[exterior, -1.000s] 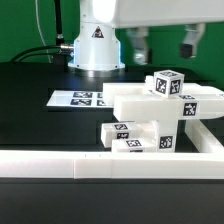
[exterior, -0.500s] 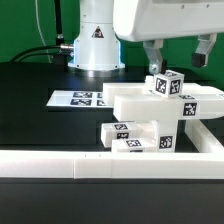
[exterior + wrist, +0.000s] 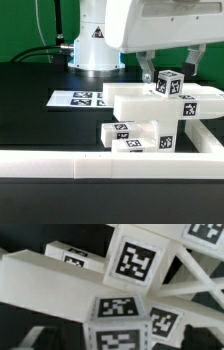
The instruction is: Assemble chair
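**Two-finger gripper (image 3: pixel 170 67) hangs wide open**

The small white plastic chair pieces (image 3: pixel 150 103) sit stacked beside the long white border rail (image 3: pixel 60 165), with the longest block lying across the exterior view. The fingers are empty and flank the top tagged cube (image 3: pixel 170 84).

Bright even light; wrist view blurred, soft-focused.

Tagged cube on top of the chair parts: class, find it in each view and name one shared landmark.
Exterior view: cube tops the stack, under the gripper.
Wrist view: cube close up, several tagged faces showing.
Shared landmark: the white bar beneath it, wrist view.
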`<action>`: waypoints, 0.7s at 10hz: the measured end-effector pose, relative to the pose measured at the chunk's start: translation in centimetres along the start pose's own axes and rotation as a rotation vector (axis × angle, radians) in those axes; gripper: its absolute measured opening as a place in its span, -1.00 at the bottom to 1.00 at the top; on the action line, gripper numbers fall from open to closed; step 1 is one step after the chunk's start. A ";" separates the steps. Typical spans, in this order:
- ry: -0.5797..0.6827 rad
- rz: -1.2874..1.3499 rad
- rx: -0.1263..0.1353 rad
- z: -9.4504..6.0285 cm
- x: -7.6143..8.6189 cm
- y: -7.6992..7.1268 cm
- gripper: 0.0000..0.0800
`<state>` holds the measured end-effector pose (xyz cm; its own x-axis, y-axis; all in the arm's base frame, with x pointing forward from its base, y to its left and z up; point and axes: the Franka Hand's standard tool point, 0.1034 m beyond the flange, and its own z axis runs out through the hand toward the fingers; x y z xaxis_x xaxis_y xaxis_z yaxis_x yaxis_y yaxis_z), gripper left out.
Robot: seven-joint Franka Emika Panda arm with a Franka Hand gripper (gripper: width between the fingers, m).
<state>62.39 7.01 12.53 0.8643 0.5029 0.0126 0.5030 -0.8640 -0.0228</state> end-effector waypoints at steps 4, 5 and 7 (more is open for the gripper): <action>-0.002 0.001 0.000 0.2 -0.1 0.0 -0.30; -0.002 0.004 0.001 0.2 -0.1 0.0 -0.30; -0.002 0.031 0.001 0.2 -0.1 0.0 -0.30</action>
<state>62.30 6.95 12.29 0.8794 0.4759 0.0098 0.4760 -0.8791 -0.0239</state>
